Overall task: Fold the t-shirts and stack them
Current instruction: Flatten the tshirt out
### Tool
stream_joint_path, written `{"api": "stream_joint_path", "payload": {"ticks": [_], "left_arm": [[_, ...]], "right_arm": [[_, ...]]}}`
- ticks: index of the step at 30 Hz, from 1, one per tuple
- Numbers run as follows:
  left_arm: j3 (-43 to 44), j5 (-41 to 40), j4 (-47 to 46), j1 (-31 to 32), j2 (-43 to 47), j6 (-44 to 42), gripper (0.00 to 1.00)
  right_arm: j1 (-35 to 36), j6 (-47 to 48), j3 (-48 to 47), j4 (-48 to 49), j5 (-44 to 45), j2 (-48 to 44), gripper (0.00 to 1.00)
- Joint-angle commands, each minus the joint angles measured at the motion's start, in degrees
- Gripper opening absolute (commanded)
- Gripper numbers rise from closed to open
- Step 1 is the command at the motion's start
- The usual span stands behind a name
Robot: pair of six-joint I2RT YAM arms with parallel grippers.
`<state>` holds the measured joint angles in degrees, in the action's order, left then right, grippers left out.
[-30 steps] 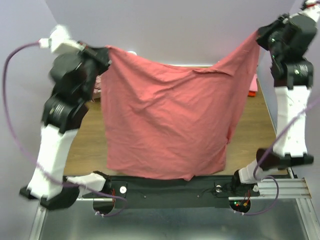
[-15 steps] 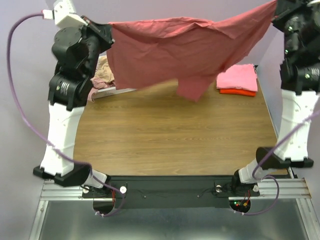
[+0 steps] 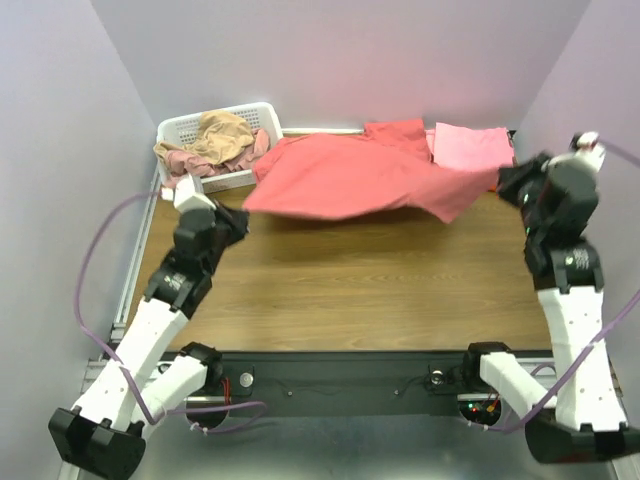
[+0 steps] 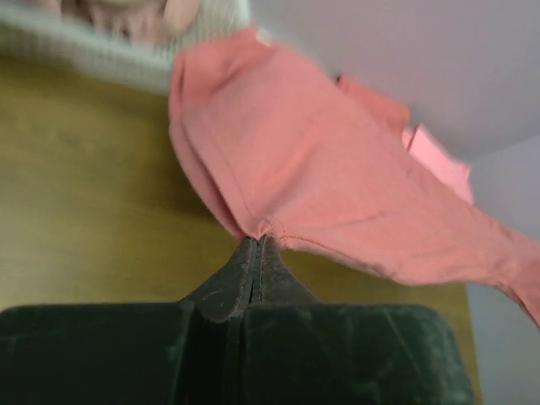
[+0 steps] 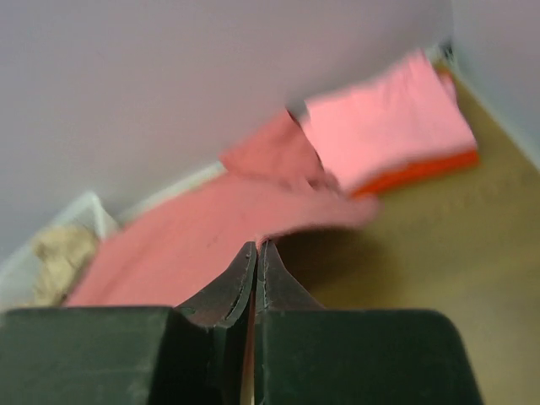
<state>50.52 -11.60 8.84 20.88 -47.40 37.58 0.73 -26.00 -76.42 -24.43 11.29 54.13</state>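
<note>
Stretching left-right, dusty red t-shirt point(image 3: 350, 175)

A wood-grain table point(image 3: 350, 290) is seen from above, enclosed by pale lilac walls point(image 3: 340, 50) on its left, far and right sides. A white plastic lattice basket point(image 3: 228, 181) is set at the table's far left corner. A grey metal surface point(image 3: 330, 450) is seen beyond the table's near edge.

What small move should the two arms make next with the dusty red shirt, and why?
Probably draw both tools toward the near edge while lowering them, so the dusty red shirt settles flat on the bare wood. The left tool and right tool are each shut on a corner, and the shirt is spread at the far side, crowding the basket and the pink shirt.
</note>
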Motion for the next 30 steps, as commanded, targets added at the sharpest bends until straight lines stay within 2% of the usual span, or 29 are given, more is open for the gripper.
{"api": "stream_joint_path", "payload": {"ticks": [1,2,4,7,11,20,25,30], "left_arm": [[-12.6,4.9,-6.3,-0.1,7.1,8.5,0.0],[-18.4,5.8,-6.2,-0.1,8.3,10.9,0.0],[-24.9,9.2,-6.6,-0.1,12.0,12.6,0.0],[-30.4,14.0,-6.6,0.0,17.1,14.8,0.0],[-37.8,13.7,-2.2,0.0,22.8,17.9,0.0],[-36.4,10.0,12.8,0.0,30.2,21.5,0.0],[-36.0,10.5,18.3,-0.1,36.1,26.1,0.0],[-33.2,11.2,23.1,0.0,37.6,29.4,0.0]], "right_arm": [[-0.3,-8.7,11.3,-4.0,0.0,-11.7,0.0],[-0.3,-10.3,16.4,-5.6,-0.6,-15.7,0.0],[-0.3,-10.6,20.8,-9.2,-1.4,-18.6,0.0],[-0.3,-11.3,24.9,-17.5,2.2,-21.2,0.0],[-0.3,-14.2,30.3,-22.0,2.7,-26.8,0.0],[-0.3,-17.5,27.8,-32.1,8.0,-33.6,0.0],[-0.3,-18.5,22.9,-36.7,12.5,-33.9,0.0],[-0.3,-18.8,21.8,-38.4,13.5,-33.9,0.0]]}}
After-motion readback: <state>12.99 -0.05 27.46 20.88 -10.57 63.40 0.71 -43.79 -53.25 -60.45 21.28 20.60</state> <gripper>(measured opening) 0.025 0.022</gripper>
